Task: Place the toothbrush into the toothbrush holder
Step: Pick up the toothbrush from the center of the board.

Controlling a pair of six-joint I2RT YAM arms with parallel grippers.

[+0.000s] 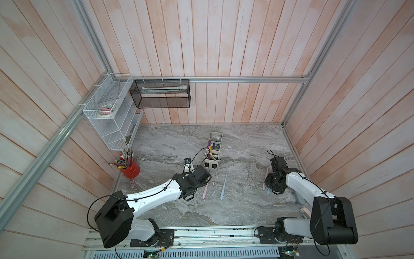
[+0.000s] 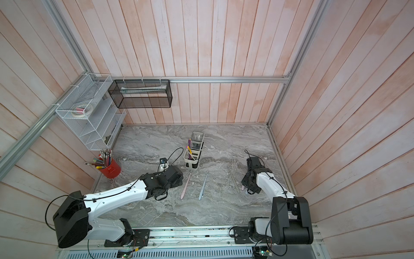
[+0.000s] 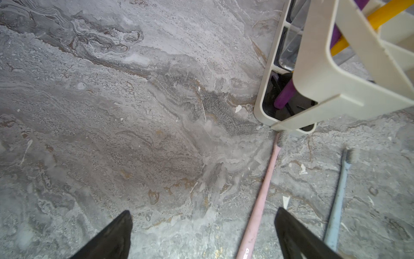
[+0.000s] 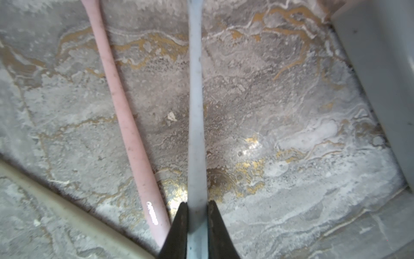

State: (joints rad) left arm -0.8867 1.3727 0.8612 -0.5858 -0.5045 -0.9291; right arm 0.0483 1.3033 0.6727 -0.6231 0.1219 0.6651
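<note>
The right gripper [image 4: 196, 208] pinches a thin, pale blue toothbrush [image 4: 195, 89] at the right side of the table [image 1: 224, 213]. The left gripper [image 3: 203, 212] is spread wide. Five brushes [image 1: 223, 186] are out. Farther back, one cream toothbrush holder [image 3: 318, 67] has two inside.

Desk [image 1: 179, 213]: grey marble pattern with white and ochre veins. Toothbrush holder [image 3: 324, 74]: cream-white, with a purple handle [image 3: 284, 94] and a yellow handle [image 3: 380, 15] showing inside. Pink toothbrush [image 3: 266, 179] with white lettering. Light blue toothbrush [image 3: 338, 201] with grey bristles. Pale blue-grey toothbrush [image 4: 196, 89]. Second pink toothbrush [image 4: 125, 112], also lettered in white. Cream toothbrush [image 4: 56, 208]. The left tool [image 3: 203, 212] and right tool [image 4: 196, 205] are black. Left arm [image 1: 154, 192] and right arm [image 1: 300, 186]: white with black joints. Red pen cup [image 1: 132, 171] holding many-coloured pens. White wire rack [image 1: 96, 107]. Black mesh basket [image 1: 161, 94]. Walls [image 1: 224, 44]: planks striped pale pink and white.
</note>
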